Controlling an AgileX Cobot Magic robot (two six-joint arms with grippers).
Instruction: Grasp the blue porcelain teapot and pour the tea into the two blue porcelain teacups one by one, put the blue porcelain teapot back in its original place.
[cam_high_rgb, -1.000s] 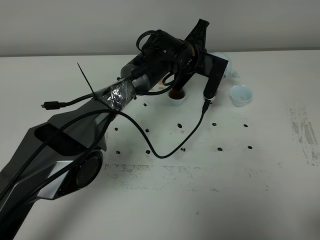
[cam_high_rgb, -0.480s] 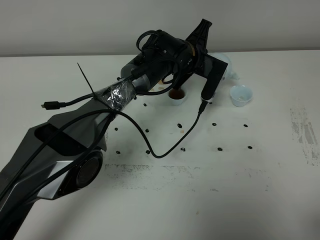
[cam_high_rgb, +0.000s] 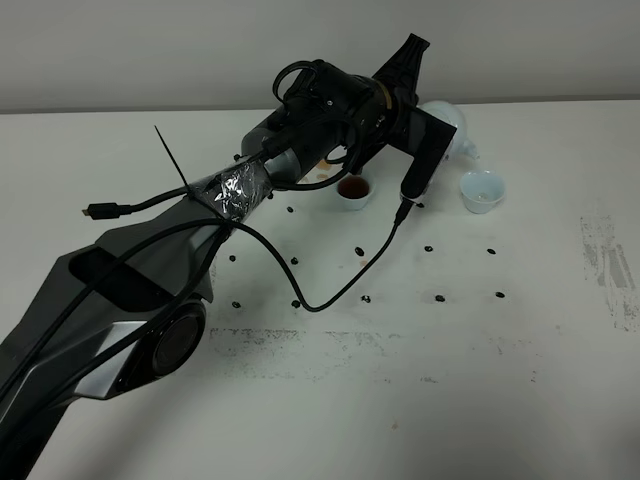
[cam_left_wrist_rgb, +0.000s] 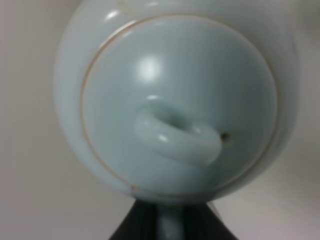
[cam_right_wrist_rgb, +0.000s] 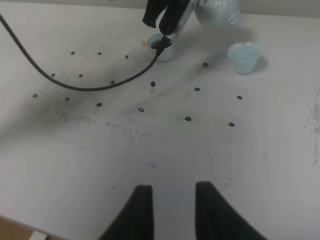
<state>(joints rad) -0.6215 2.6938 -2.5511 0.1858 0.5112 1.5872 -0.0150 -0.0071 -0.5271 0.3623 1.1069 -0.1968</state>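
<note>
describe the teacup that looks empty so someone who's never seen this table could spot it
On the white table, follow the black arm to the far edge, where it holds the blue porcelain teapot. The teacup stands alone just right of the arm, near the teapot's spout. Its twin to the left holds dark tea; this one shows only pale glaze inside.
</note>
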